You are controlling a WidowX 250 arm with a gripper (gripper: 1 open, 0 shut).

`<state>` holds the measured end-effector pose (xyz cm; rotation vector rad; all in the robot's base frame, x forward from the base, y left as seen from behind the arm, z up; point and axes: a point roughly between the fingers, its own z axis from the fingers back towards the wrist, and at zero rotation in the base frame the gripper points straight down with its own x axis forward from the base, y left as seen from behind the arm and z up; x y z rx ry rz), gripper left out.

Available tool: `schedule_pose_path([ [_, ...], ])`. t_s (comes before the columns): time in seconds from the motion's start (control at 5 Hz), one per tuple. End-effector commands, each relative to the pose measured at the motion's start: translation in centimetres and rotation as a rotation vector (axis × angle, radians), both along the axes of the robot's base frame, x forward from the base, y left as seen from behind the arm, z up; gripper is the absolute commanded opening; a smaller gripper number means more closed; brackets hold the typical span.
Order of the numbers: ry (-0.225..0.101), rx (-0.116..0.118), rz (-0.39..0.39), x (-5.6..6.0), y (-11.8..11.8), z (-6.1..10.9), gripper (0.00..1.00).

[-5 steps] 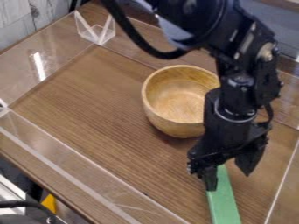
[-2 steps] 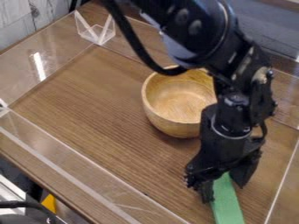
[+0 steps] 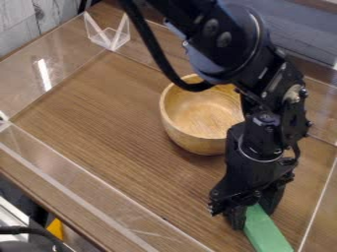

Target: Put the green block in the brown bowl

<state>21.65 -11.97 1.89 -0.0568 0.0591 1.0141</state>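
The green block (image 3: pixel 271 235) lies flat on the wooden table at the lower right, its long side running toward the front edge. My gripper (image 3: pixel 247 203) points straight down over the block's far end, with its black fingers shut on that end. The end itself is hidden by the fingers. The brown bowl (image 3: pixel 200 116) stands empty just behind and to the left of the gripper, partly covered on its right by the arm.
Low clear acrylic walls (image 3: pixel 53 157) fence the wooden table (image 3: pixel 105 108). A clear plastic stand (image 3: pixel 108 34) sits at the back left. The black arm and its cables (image 3: pixel 218 39) reach over the bowl from the top.
The gripper has sunk a little onto the block's far end and its fingers have drawn together on it. The bowl has not moved.
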Motion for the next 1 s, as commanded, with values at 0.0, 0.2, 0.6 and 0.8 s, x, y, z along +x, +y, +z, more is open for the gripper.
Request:
schedule_pose_path([
  [0.0, -0.037, -0.016, -0.005, 0.5, -0.3, 1.4, 0.0],
  [0.2, -0.04, -0.016, -0.002, 0.6, -0.3, 1.9, 0.0],
  [0.6, -0.044, -0.017, 0.003, 0.7, -0.2, 2.7, 0.0],
  [0.8, -0.044, -0.019, 0.006, 0.7, -0.1, 3.0, 0.0],
])
